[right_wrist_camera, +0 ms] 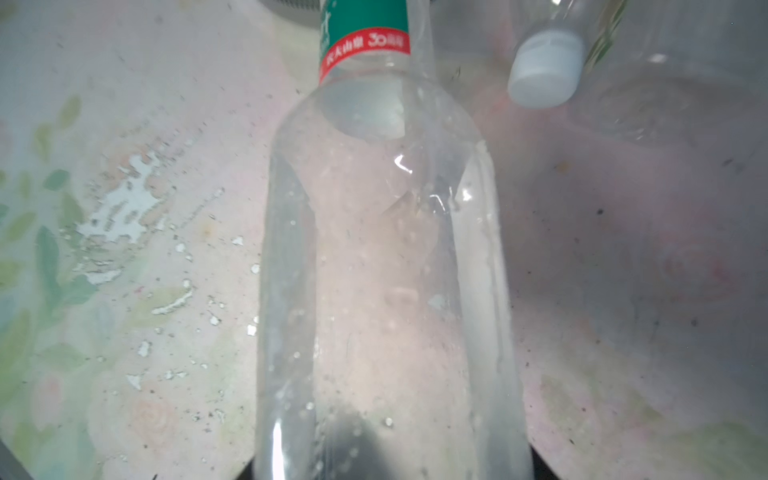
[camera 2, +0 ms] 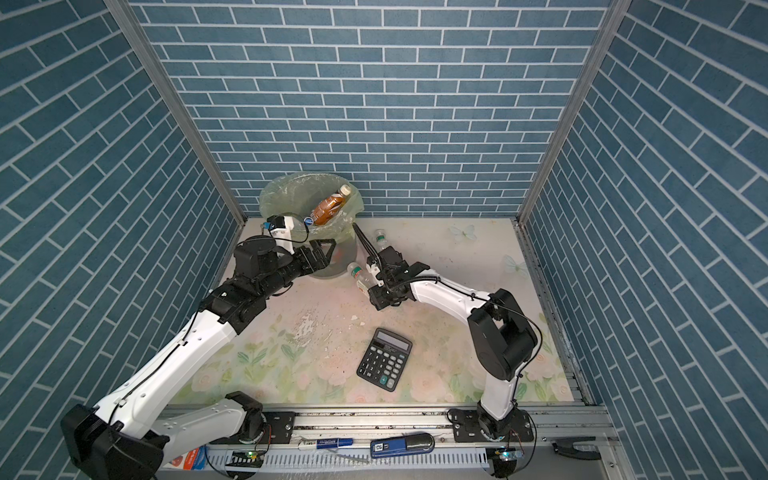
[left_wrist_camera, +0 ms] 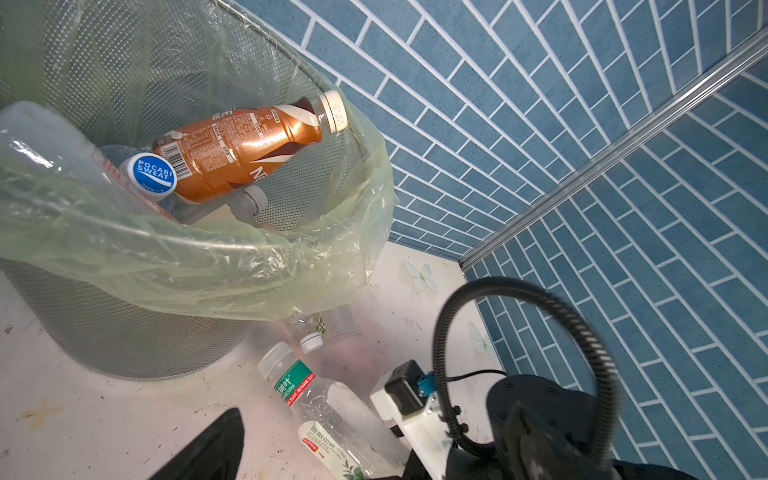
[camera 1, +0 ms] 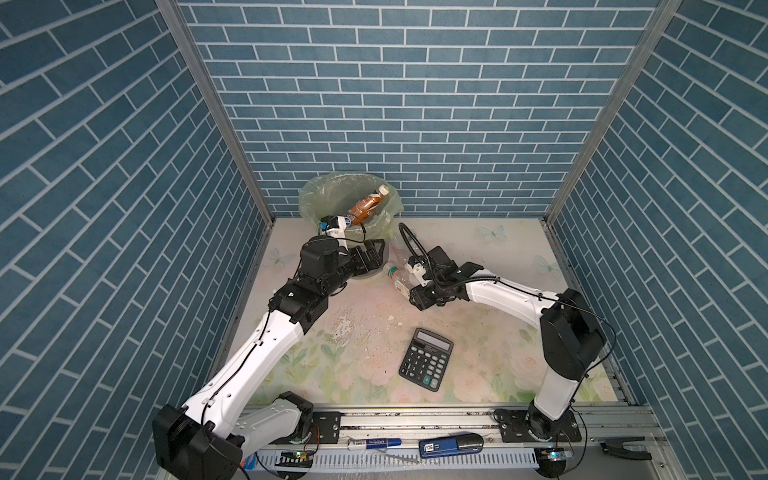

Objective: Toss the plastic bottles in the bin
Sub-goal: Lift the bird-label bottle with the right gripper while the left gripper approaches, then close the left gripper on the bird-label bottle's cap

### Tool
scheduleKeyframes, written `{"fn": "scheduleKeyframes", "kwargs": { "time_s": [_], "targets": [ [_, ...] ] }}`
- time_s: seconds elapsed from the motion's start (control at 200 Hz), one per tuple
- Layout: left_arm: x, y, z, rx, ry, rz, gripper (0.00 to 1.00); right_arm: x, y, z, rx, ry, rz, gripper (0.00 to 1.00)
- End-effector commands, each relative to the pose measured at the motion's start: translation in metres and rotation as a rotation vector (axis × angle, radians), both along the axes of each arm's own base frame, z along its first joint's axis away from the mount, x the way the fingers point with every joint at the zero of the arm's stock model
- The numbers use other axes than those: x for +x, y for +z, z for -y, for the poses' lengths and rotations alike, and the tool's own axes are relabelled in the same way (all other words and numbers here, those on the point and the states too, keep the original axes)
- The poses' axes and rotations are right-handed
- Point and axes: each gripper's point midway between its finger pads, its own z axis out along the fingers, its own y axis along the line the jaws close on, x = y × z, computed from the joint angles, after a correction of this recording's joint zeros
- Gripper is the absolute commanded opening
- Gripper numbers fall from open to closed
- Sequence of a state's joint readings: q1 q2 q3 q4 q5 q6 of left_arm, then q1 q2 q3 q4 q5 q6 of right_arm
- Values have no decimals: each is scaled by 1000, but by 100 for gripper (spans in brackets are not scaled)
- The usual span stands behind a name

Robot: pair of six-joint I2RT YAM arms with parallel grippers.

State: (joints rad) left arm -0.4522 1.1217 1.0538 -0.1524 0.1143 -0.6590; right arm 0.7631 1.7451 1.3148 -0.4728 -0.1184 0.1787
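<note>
A black desk calculator lies nearest the front of the worn floral-print tabletop, well apart from both arms. Beyond it, the right gripper reaches down over a clear plastic bottle with a green-and-red label that lies on its side on the table, its neck towards the bin. The right wrist view shows the bottle's clear body running between the jaws, but the fingers themselves sit out of sight at the frame's edge, so it cannot be told whether they press on the bottle or merely straddle it. Across the table the left gripper hangs just in front of the bin's wall with its black fingers spread wide and nothing between them. A second clear bottle with a white cap lies on the table just beside the foot of the bin. At the back stands the round grey mesh bin, lined with a pale yellow-green plastic bag folded over its rim. Inside it a brown plastic bottle with a cream cap lies tilted on top of other bottles, one with a blue cap, its neck resting against the rim. A blue brick-pattern wall closes the scene behind.
</note>
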Motion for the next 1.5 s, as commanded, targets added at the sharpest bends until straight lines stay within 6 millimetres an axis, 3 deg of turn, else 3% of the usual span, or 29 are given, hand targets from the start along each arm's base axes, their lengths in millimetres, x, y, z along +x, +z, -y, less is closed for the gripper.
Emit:
{"fn": "scheduleKeyframes", "kwargs": {
  "time_s": [0.0, 0.17, 0.365, 0.48, 0.88, 1.135, 1.36, 1.495],
  "targets": [
    [9, 13, 8, -43, -3, 7, 99, -2, 19, 19, 5, -16, 32, 51],
    [26, 31, 24, -117, -12, 24, 99, 1, 57, 35, 63, -53, 91, 49],
    [48, 52, 75, -177, -99, 30, 99, 5, 103, 50, 148, -94, 169, 46],
    [62, 55, 100, -193, -119, 20, 99, 5, 125, 56, 203, -110, 208, 46],
    [91, 54, 142, -213, -147, -35, 98, 8, 186, 64, 366, -132, 332, 43],
    [93, 60, 153, -211, -164, -10, 80, 11, 202, 57, 448, -118, 345, 43],
    [91, 65, 154, -191, -177, 18, 56, 9, 206, 51, 484, -97, 339, 43],
    [90, 78, 151, -137, -192, 54, 46, 7, 206, 50, 495, -89, 331, 59]
  ]
}}
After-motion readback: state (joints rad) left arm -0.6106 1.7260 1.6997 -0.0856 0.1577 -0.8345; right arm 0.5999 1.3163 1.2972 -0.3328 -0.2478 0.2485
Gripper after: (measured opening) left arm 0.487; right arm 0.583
